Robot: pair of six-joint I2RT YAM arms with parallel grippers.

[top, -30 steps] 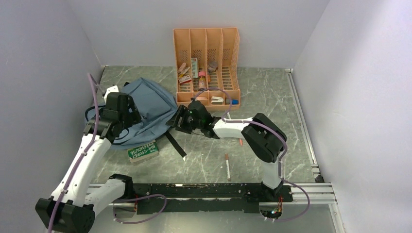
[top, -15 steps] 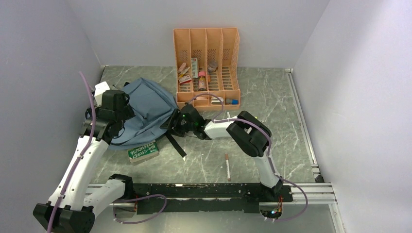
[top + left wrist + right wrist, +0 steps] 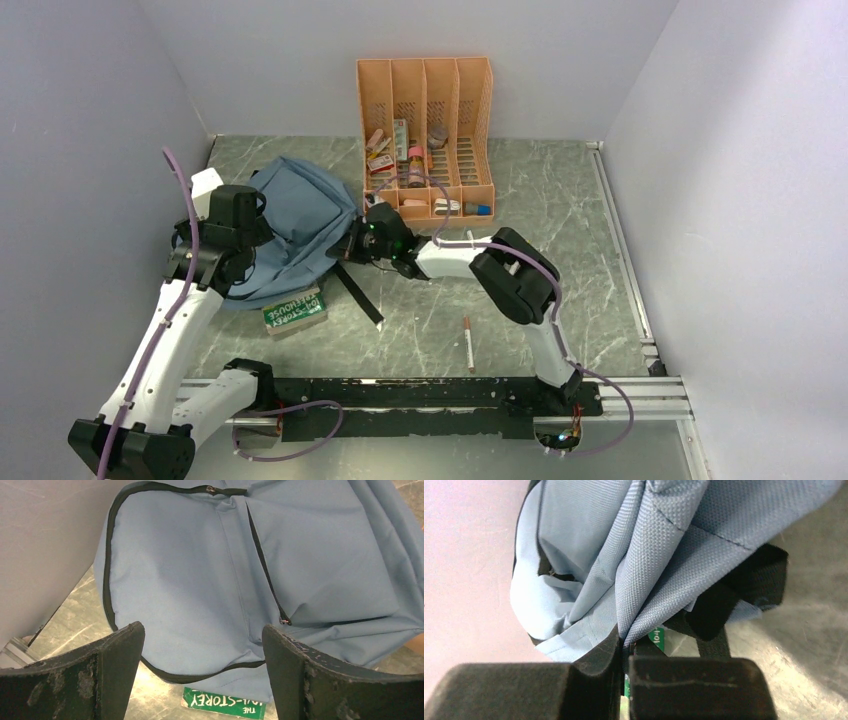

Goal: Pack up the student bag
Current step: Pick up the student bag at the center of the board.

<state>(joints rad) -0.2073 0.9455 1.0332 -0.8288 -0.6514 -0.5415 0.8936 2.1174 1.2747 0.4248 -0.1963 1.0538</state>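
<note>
The right claw [image 3: 624, 656] is shut tight on a fold of the blue bag [image 3: 664, 545]. The cloth is pinched between its two black fingers [image 3: 694, 685]. Seen from above, this claw [image 3: 362, 238] grips the bag's right edge, on the side closest to the orange file holder [image 3: 425, 90].

The left claw [image 3: 201, 635] is wide open. It holds nothing. Its two fingers [image 3: 112, 655] point down at the bag [image 3: 200, 570], over the bag's left part. I cannot tell if they touch the cloth.

The bag [image 3: 300, 215] lies on the worktop [image 3: 560, 220], at the back left, close to the left wall. It has black zips and black trim. A black strap [image 3: 360, 297] runs out from it across the worktop, toward the arms.

A green book [image 3: 294, 312] with white letters lies right at the bag's near edge. In the left wrist view the book [image 3: 225, 703] peeks out from under the cloth.

A pen [image 3: 468, 343] lies alone on the worktop, well apart from the bag. The file holder stands at the back wall, with small things in its slots.
</note>
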